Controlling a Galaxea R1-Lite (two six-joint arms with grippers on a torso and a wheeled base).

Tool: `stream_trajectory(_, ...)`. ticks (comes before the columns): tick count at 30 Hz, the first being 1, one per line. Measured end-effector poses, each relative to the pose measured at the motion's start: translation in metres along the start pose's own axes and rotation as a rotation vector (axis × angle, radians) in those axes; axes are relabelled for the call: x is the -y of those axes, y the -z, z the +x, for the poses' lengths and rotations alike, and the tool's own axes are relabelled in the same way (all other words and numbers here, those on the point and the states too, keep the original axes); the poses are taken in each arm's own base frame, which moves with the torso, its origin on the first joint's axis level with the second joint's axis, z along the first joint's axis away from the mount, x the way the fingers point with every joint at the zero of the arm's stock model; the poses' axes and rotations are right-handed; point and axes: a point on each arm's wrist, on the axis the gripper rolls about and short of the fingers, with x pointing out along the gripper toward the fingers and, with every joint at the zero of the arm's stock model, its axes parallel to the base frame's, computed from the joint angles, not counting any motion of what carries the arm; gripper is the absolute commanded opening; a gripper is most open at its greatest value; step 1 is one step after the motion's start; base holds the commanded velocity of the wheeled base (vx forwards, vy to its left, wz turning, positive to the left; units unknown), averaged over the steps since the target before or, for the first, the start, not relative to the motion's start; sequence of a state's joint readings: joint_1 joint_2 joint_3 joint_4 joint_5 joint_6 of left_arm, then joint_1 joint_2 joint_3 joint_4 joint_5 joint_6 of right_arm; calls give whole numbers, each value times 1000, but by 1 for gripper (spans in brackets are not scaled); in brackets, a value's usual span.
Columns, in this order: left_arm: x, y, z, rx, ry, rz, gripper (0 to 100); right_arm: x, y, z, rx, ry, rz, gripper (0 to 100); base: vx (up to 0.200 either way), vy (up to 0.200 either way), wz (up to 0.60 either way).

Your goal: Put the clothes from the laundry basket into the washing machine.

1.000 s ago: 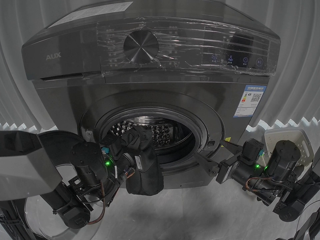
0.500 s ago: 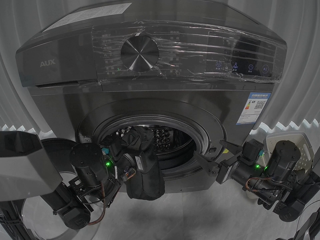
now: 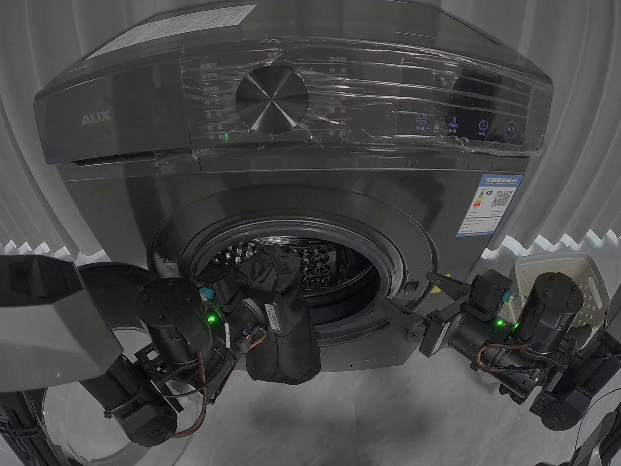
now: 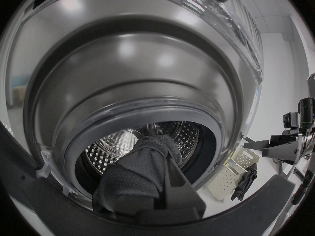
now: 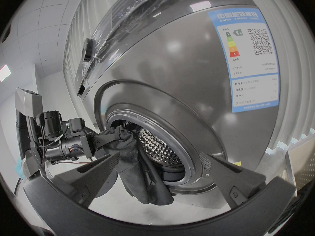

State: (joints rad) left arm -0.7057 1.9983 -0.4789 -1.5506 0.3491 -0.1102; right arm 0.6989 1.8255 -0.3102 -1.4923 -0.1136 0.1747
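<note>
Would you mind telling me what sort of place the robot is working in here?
Likely a staged laundry corner: a front-loading washing machine, a white laundry basket beside it, pleated curtains behind.

My left arm is extended forward; the left gripper [image 3: 228, 284] is clamped on a black garment [image 3: 284, 347], wrist nearly level; my right arm sits low, the right gripper [image 3: 414, 292] level, fingers spread wide, holding nothing.

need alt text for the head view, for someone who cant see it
The left tool holds a dark garment at the open mouth of a grey front-loading washing machine, with most of the cloth hanging outside below the opening. The right tool is open and empty near the door ring's right side, with a white laundry basket behind its arm.
</note>
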Motion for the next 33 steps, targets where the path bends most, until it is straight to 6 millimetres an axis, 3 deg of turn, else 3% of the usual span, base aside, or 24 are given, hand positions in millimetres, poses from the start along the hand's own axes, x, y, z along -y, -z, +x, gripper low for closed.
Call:
stream_trajectory(17,2,1,10,11,35,-19,0,-4,0,0,2,-17,-1,100,0,0,0)
stream_trajectory(28,0,6,59,74,105,-57,0,-5,0,0,0,-19,-1,100,0,0,0)
stream_trajectory(33,-1,19,83,92,88,-81,0,-5,1,0,-1,-19,-1,100,0,0,0)
